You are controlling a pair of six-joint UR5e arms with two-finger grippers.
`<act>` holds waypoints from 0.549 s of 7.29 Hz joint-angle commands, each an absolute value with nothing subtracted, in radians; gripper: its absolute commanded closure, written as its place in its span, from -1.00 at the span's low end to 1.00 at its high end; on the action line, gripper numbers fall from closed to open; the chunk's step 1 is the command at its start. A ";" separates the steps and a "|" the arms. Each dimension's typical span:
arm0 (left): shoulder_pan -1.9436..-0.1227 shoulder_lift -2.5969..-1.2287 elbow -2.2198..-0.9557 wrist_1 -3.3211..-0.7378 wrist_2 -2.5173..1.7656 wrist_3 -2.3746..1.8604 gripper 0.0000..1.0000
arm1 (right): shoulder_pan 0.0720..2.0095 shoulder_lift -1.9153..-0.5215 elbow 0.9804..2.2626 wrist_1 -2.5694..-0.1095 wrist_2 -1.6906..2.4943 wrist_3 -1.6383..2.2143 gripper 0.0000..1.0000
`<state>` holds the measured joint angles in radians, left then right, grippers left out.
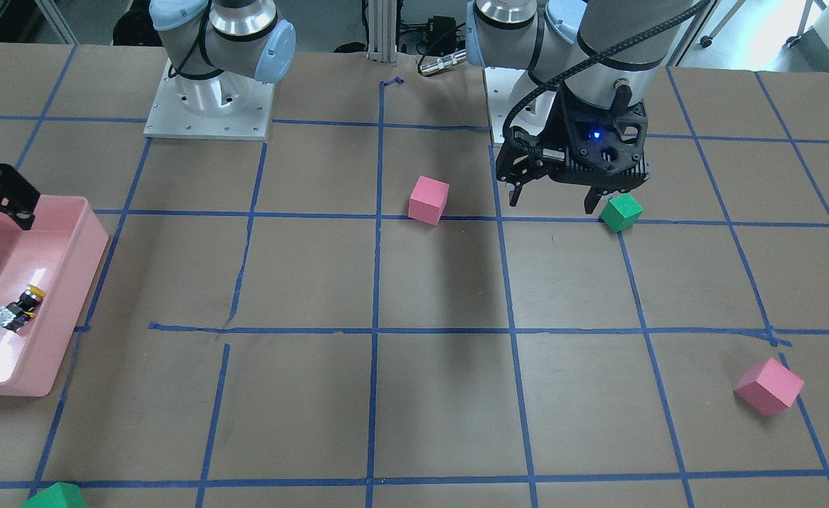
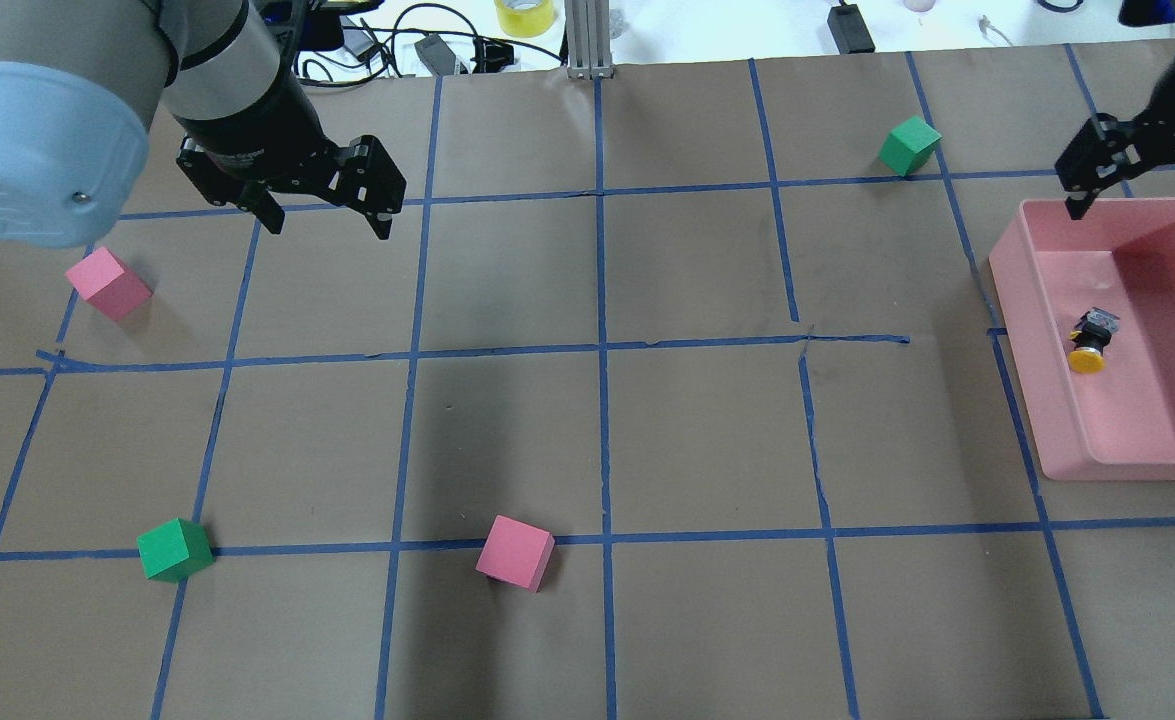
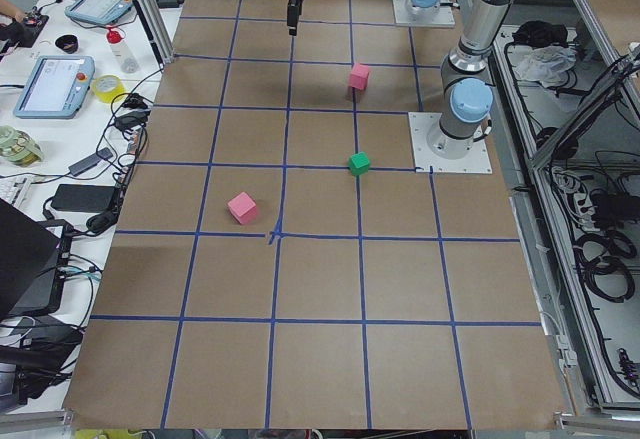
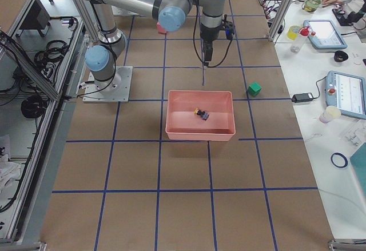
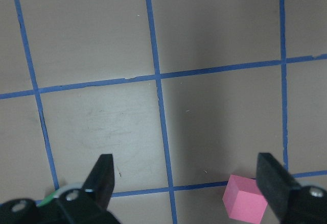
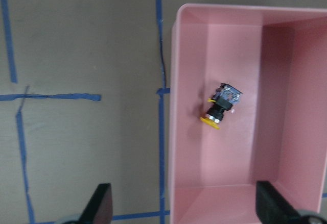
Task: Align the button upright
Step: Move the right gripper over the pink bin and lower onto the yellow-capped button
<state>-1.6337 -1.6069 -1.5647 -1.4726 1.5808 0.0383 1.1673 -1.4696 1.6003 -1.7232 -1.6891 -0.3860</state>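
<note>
Button point(image 6: 220, 106), on its side ahead of my right gripper point(image 6: 186, 203), fingers open, empty; I expect an off-centre pinch would roll it.

— What covers the table point(image 2: 697, 440)?
— Brown paper, gridded with blue tape point(image 2: 604, 450) (some strips crooked).
— And beside it?
— A white bench point(image 4: 311, 74) with tablets point(image 4: 347, 94) and cables point(image 2: 417, 30); an aluminium post point(image 2: 579, 40) behind.

Overhead and right wrist views, looking down, share the button point(image 2: 1091, 342).
</note>
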 commanded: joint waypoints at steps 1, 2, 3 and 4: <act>-1.634 -1.606 -1.565 -1.473 1.582 0.038 -1.00 | 1.033 -1.379 1.658 -1.901 -1.684 -0.518 -1.00; -1.634 -1.606 -1.565 -1.473 1.582 0.038 -1.00 | 1.011 -1.364 1.698 -1.945 -1.645 -0.511 -1.00; -1.634 -1.608 -1.568 -1.473 1.580 0.038 -1.00 | 1.006 -1.352 1.736 -1.977 -1.638 -0.503 -1.00; -1.634 -1.606 -1.569 -1.473 1.580 0.037 -1.00 | 0.988 -1.332 1.761 -2.000 -1.637 -0.468 -1.00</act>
<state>-1.6337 -1.6066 -1.5671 -1.4727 1.5805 0.0380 1.0098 -1.3556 1.7216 -1.9612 -1.6452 -0.4970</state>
